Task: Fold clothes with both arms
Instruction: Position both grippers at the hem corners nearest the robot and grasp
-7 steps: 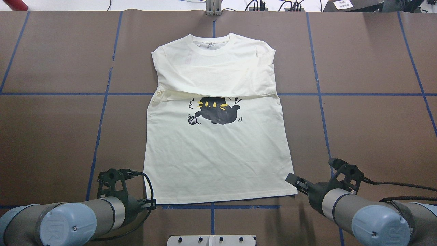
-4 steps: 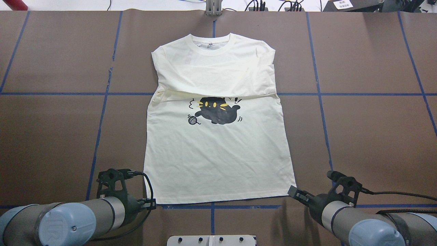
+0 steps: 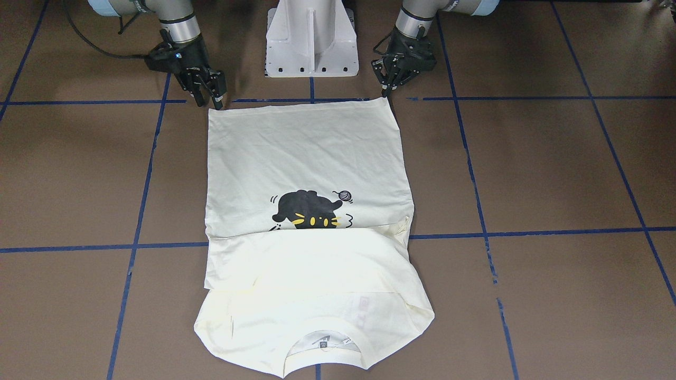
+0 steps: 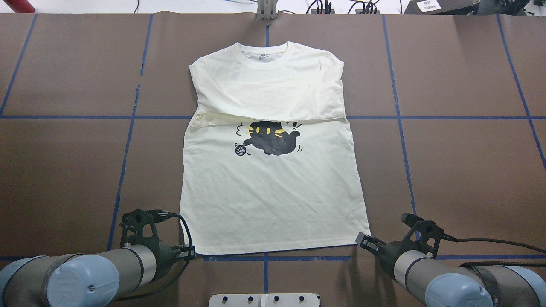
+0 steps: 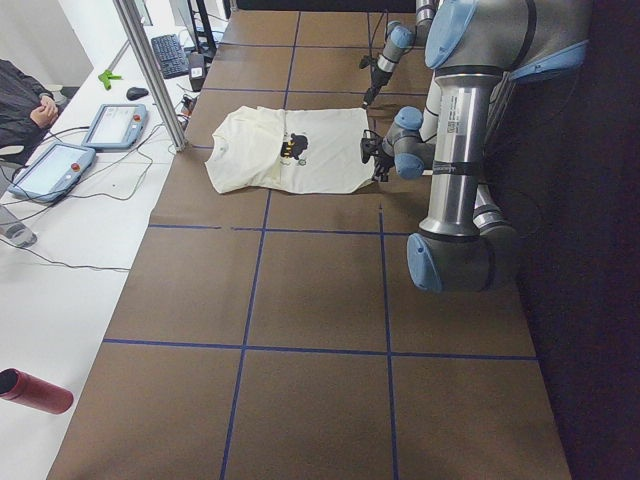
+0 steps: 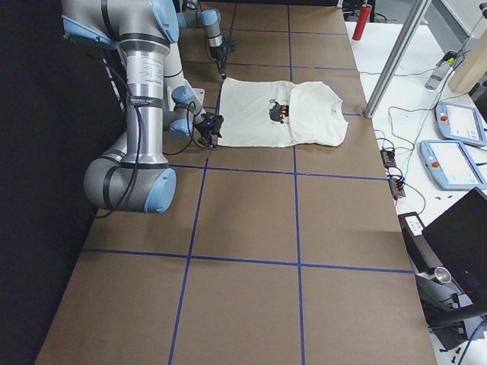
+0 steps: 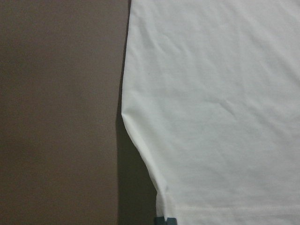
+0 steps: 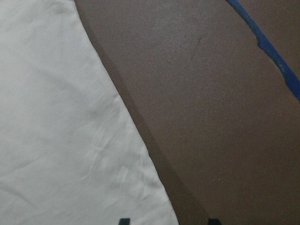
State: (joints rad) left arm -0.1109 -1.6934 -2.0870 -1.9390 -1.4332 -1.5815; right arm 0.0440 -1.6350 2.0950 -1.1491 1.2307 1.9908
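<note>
T-shirt (image 4: 273, 187) lies flat mid-table (image 4: 64, 170), its folded-over upper part hiding the cat print (image 4: 271, 138) top. Right gripper (image 3: 210, 97) fingers are spread at one hem corner. Left gripper (image 3: 385, 92) is at the other corner; its fingers are closed. Pedestal (image 3: 311, 37) stands between.

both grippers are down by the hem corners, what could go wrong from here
The right gripper sits at the corner of the T-shirt, its open fingers straddling only the edge in the wrist view; a shallow pinch could slip or catch one layer.
The folded-in layer above the cat print lies loose; lifting the hem may drag it open.
The left gripper is at the other corner's edge; uneven grips would probably skew the fold.
</note>
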